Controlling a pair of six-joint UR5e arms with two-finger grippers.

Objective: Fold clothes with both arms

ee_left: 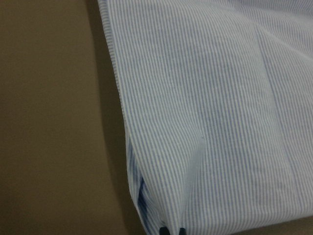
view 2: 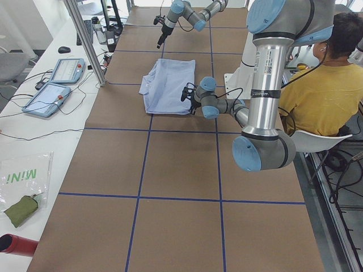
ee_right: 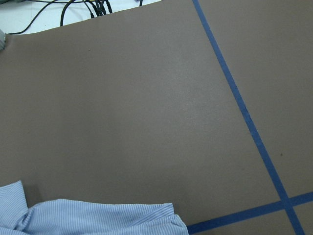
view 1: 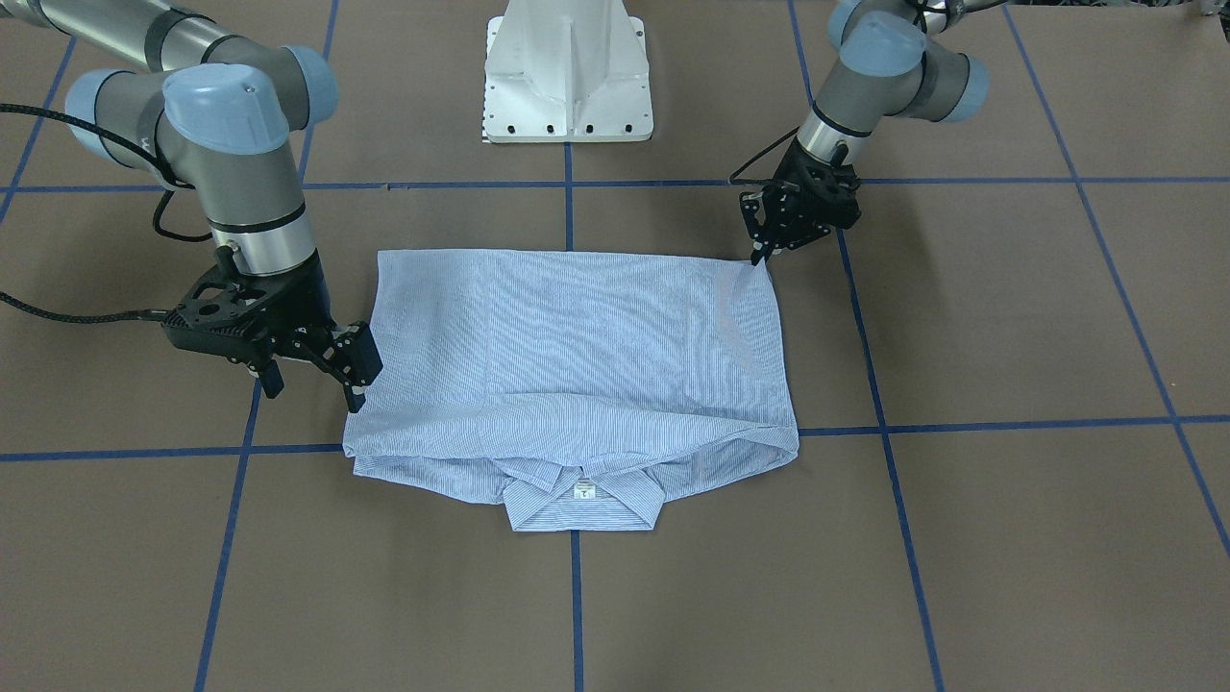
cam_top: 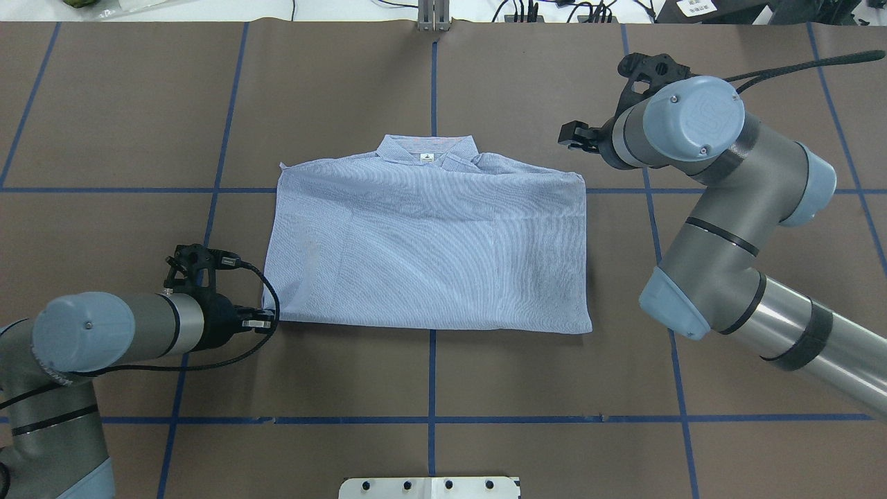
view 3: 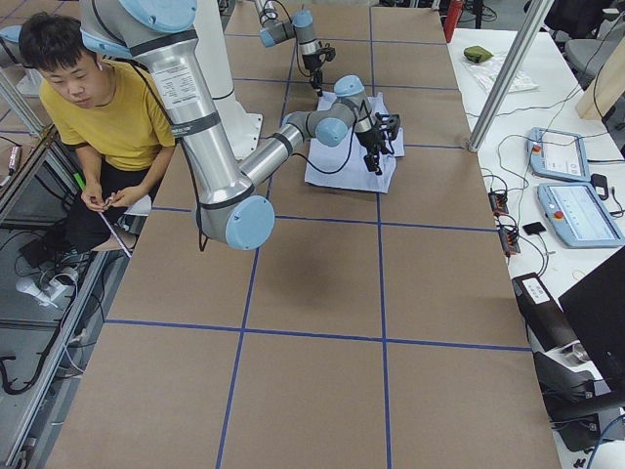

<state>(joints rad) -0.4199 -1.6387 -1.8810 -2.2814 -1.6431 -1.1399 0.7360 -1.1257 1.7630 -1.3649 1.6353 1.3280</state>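
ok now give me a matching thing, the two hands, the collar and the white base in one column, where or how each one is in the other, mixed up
Column one:
1 left hand
2 right hand
3 collar
4 white base

Column two:
a open, beside the shirt's side edge
b on the shirt's side away from the robot
c shut on a shirt corner nearest the robot
d at the robot's edge of the table, in the middle

Pairs: 1-c, 2-a, 3-b, 4-d
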